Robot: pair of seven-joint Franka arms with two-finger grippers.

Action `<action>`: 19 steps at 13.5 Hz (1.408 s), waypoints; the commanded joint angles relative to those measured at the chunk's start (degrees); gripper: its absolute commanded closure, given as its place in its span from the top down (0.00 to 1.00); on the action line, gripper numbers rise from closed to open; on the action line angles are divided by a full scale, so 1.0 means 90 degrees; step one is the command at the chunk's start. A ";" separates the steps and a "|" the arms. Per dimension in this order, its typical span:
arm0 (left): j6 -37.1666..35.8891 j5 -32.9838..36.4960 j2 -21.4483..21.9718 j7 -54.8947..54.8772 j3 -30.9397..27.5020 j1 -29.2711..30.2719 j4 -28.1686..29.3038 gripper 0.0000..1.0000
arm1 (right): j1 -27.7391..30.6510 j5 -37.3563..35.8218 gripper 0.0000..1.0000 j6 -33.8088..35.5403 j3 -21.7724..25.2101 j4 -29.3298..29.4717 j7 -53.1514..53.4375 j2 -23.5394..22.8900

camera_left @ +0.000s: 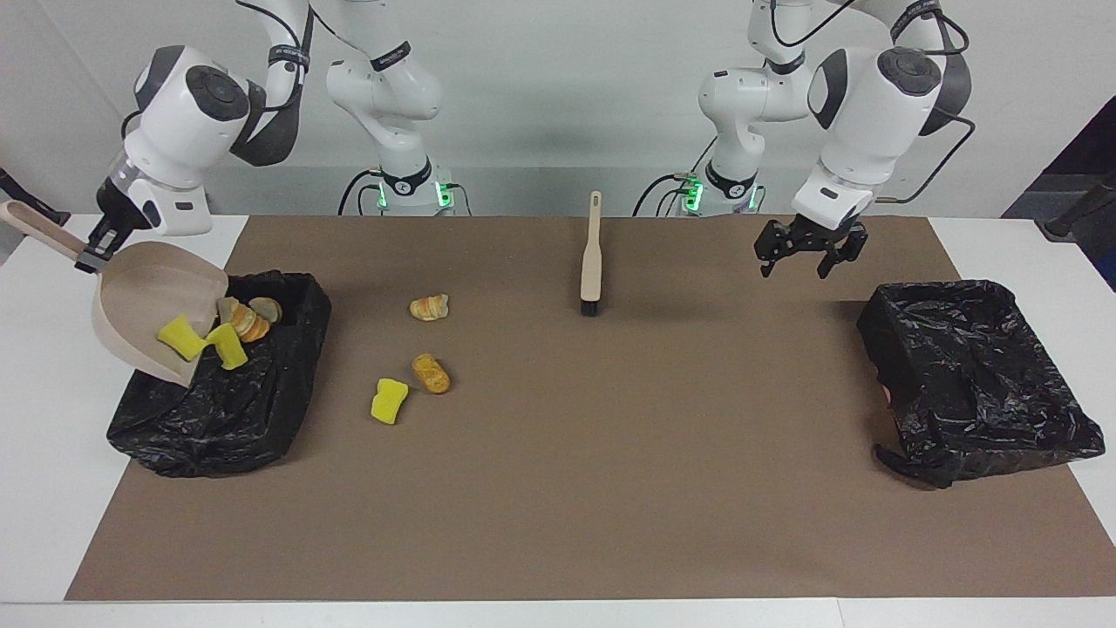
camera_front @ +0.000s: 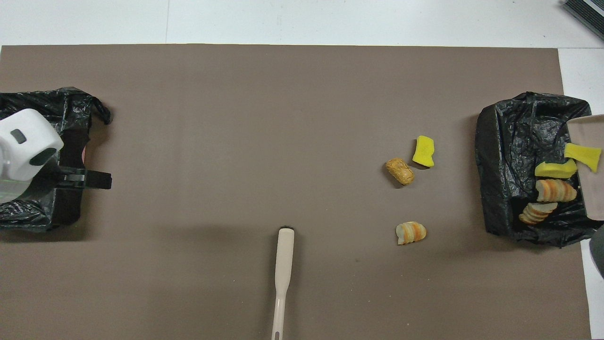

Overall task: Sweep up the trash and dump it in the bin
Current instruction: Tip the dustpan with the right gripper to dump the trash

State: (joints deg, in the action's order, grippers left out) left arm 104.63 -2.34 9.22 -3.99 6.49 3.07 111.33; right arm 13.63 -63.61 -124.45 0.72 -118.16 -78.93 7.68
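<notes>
Brown mat [camera_left: 558,523] fills the stretch farthest from the robots, with nothing standing on it there, so a sweep has room to run.

Next come two black-lined bins, one at each end of the table. The bin [camera_left: 261,410] at the right arm's end is the one in use; the other bin [camera_left: 976,375], at the left arm's end, looks unused.

Three bits of trash lie on the mat beside the bin in use: a sponge [camera_left: 389,400] touching or just beside a brown chunk [camera_left: 431,373], and a striped piece [camera_left: 429,307] nearer to the robots, apart from both.

Over that bin hangs the dustpan [camera_left: 148,296], tipped lip-down so its load slides off. Two yellow sponges [camera_left: 181,337] sit at the lip, and two bread slices [camera_left: 248,318] appear to have dropped onto the liner. The right gripper [camera_left: 96,249] is clamped on the pan's handle, which rises past the mat's edge. The dump looks partly done, and more tilt would likely clear the sponges.

Nearer to the robots, the brush [camera_left: 592,262] lies mid-table, bristles pointing away from them and nothing close around it, easy to pick up. The left gripper [camera_left: 806,253] is moving with fingers apart and empty, over the mat between the brush and the other bin.
</notes>
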 commanded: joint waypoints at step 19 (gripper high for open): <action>-0.2817 -0.0043 0.0331 0.0073 0.0353 0.0254 -0.2322 1.00 | -0.1044 0.1763 0.00 0.1152 -0.0090 0.1146 0.0809 -0.0404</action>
State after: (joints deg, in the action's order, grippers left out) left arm 80.41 -2.52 10.40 -3.36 9.91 5.51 89.74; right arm 4.99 -50.79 -115.69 0.04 -111.65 -74.20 6.55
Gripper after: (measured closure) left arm 0.000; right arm 0.674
